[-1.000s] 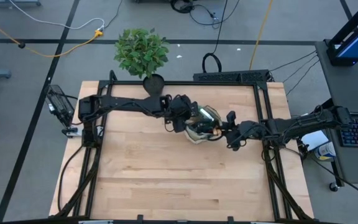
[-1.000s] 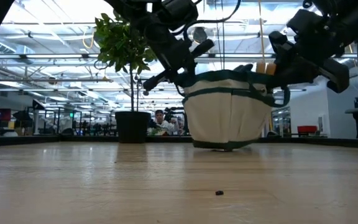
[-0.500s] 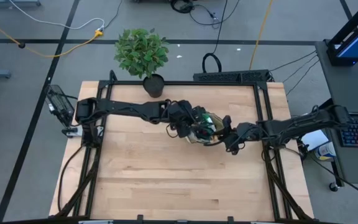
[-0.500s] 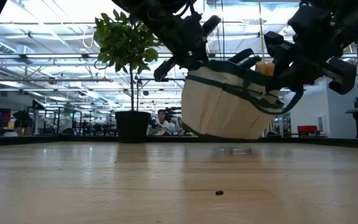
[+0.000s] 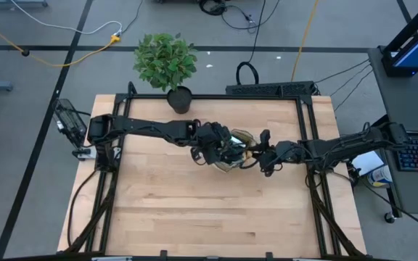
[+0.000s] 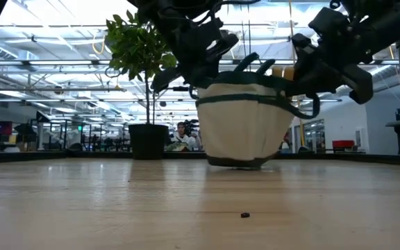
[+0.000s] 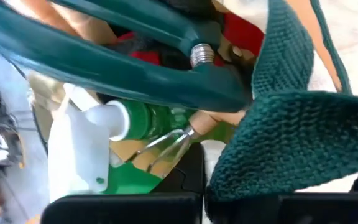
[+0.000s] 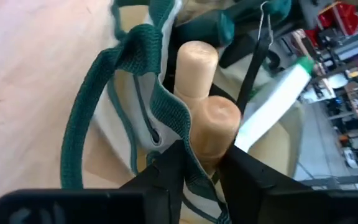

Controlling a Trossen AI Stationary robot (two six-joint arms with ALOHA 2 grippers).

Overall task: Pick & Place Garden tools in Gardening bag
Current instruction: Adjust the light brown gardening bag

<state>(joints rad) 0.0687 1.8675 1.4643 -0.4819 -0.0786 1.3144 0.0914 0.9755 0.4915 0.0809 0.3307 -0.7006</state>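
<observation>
The small round beige canvas bag with dark green trim stands upright on the wooden tabletop, toward its far middle, with both arms bent over it from either side. From where I stand it looks nearly full: pale wooden tool handles poke up past the rim, and down inside I can make out a red-and-black glove, a dark green metal tool shaft, a small wire-pronged fork and a white-nozzled green spray bottle.

The left gripper is at the rim on its side, its fingers pinched fully together on the knitted green loop handle. The right gripper is at the opposite rim, its fingers set narrowly on either side of the green trim and fabric edge, right against the wooden handles; whether they truly clamp the cloth I cannot tell.

No garden tools lie loose on the tabletop; I only see a tiny dark speck near the front. The leafy potted plant sits at the far edge, apart. My judgement is that the packing is essentially done, with only letting go of the bag and pulling the arms back left.
</observation>
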